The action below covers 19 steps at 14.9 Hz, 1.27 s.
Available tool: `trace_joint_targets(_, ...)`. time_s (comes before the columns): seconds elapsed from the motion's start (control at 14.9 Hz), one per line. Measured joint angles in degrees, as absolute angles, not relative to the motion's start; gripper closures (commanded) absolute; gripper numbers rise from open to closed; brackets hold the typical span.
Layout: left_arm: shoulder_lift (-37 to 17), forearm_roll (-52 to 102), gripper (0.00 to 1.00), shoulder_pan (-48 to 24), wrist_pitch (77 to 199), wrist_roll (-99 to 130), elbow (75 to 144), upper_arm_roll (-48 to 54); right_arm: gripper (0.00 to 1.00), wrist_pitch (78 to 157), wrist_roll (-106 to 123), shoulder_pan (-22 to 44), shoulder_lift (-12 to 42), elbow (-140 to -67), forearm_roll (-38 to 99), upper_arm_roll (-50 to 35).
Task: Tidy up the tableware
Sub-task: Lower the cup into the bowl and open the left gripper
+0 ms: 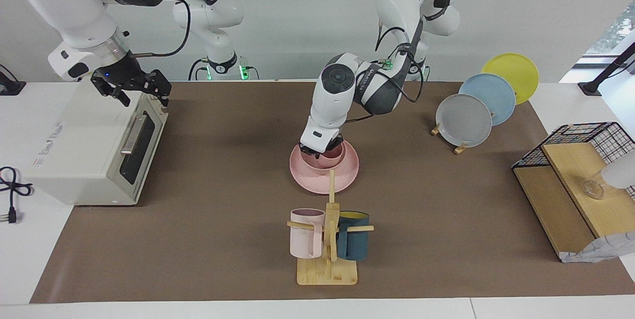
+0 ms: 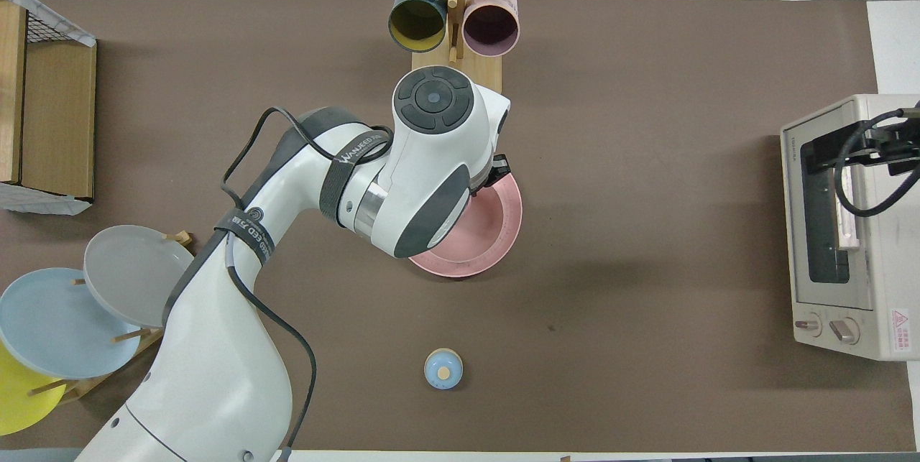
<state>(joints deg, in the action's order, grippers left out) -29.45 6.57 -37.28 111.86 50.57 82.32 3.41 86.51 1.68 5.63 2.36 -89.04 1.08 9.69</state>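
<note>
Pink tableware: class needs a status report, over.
Left gripper down at the bowl on the plate. Right gripper waits over the toaster oven. Mug rack close beside the plate.

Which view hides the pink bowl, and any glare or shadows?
Facing view: the bowl shows on the pink plate, left gripper at its rim; window blown out; soft shadow beside the plate. Right gripper waits over the toaster oven. Overhead view: the left arm covers the bowl and part of the plate.

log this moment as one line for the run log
left gripper: down at pink bowl | pink bowl: on pink plate | right gripper: waits over toaster oven
</note>
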Motion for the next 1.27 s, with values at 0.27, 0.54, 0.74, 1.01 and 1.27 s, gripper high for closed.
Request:
trace_joint_targets(0.27, -29.44, 6.37, 0.28, -37.68, 112.80, 50.57, 83.18, 3.47, 0.00, 86.27, 1.68, 4.96, 1.47, -89.97, 1.08, 9.88)
trace_joint_targets(0.54, -29.43, 6.25, 0.00, -38.07, 113.23, 50.58, 83.76, 3.44, 0.00, 86.29, 1.68, 4.65, 1.29, -90.03, 1.05, 10.06)
trace_joint_targets(0.74, -29.26, 6.22, 0.00, -38.07, 113.15, 50.58, 83.74, 3.38, 0.00, 86.25, 1.68, 4.65, 1.05, -90.04, 1.05, 10.39)
trace_joint_targets(1.01, -25.58, 6.20, 0.00, -37.42, 108.47, 49.78, 82.80, 2.62, 0.00, 86.15, 1.68, 4.64, 1.00, -90.07, 1.05, 10.58)
trace_joint_targets(1.27, -17.18, 6.20, 0.00, -32.39, 100.12, 46.25, 82.57, 2.24, 0.00, 86.21, 1.69, 4.40, 0.72, -90.01, 1.05, 11.44)
